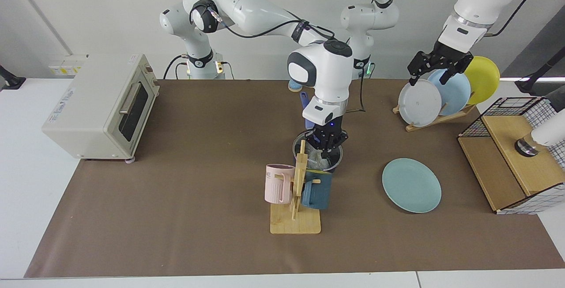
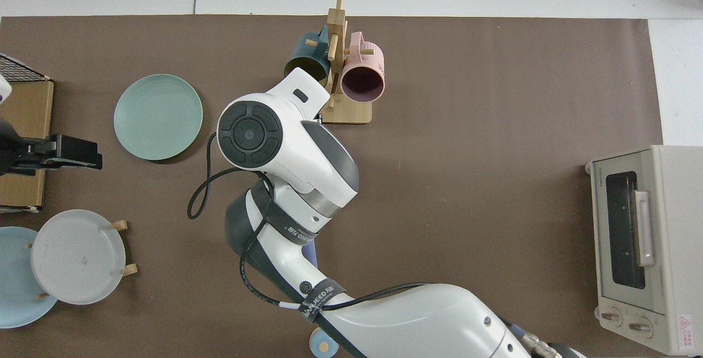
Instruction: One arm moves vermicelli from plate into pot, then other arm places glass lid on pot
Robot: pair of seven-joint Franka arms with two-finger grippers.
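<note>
A: Where do we see the vermicelli (image 1: 318, 161)?
B: In the pot (image 1: 339, 157) at mid-desk, a whitish tangle, with the right gripper (image 1: 327, 145) pointing at a slight tilt down into the pot's mouth. We cannot tell whether its jaws are open or closed.
A: And the plate (image 1: 411, 185)?
B: We find it at the pot's 4 o'clock in the facing view, well apart. The mug rack (image 1: 296, 208) stands just beside the pot at 6 o'clock.
A: The left gripper (image 1: 439, 65)?
B: The left arm waits at 2 o'clock above the dish rack (image 1: 435, 120), jaws spread and holding nothing
</note>
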